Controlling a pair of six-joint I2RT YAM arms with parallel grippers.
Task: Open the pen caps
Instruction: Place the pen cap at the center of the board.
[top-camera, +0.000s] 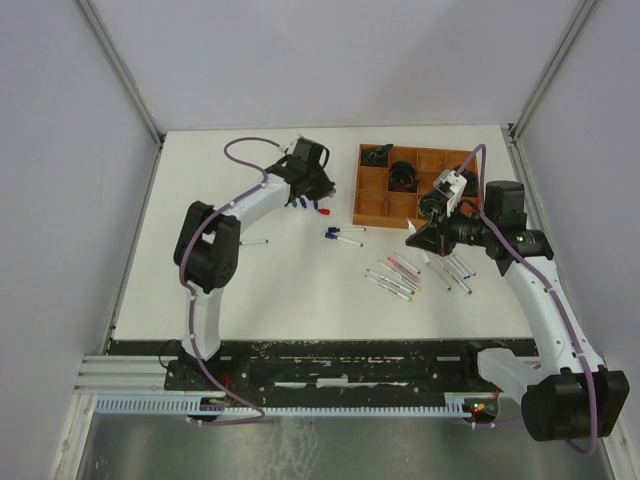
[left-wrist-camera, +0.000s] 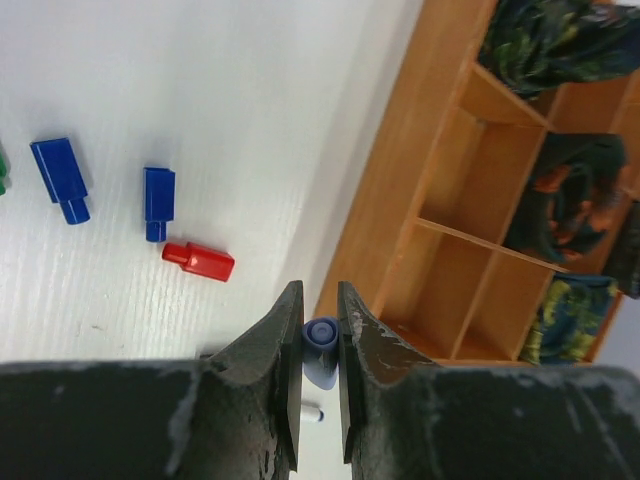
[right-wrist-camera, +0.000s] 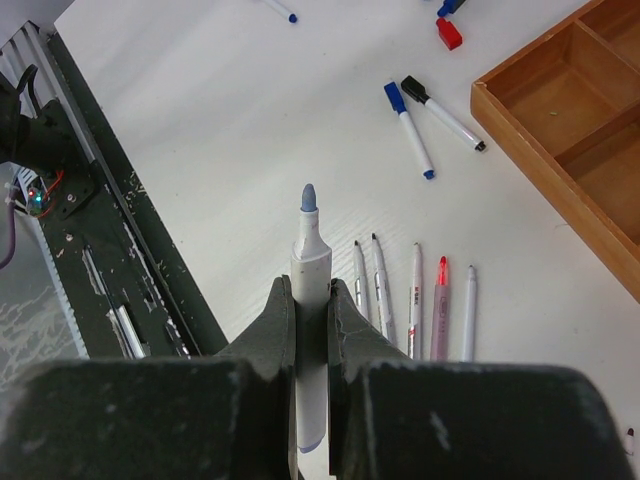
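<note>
Left gripper (left-wrist-camera: 320, 300) pinches a blue cap (left-wrist-camera: 322, 338). Right gripper (right-wrist-camera: 311, 295) squeezes the blue pen (right-wrist-camera: 310, 235), its tip bare. This pen looks done. Next, drop the cap near the red cap (left-wrist-camera: 198, 260) and lay the pen down.

White tabletop (top-camera: 250, 290) seen from above: a brown compartment tray (top-camera: 375, 205) near its far right corner, pens (top-camera: 392, 283) scattered just in front, loose pen caps (top-camera: 303, 203) beside the left gripper (top-camera: 316, 190).

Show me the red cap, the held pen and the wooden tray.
red cap (left-wrist-camera: 207, 263): left wrist view, its wide body.
held pen (right-wrist-camera: 311, 262): right wrist view, its white neck.
wooden tray (left-wrist-camera: 390, 160): left wrist view, its outer wall.
</note>
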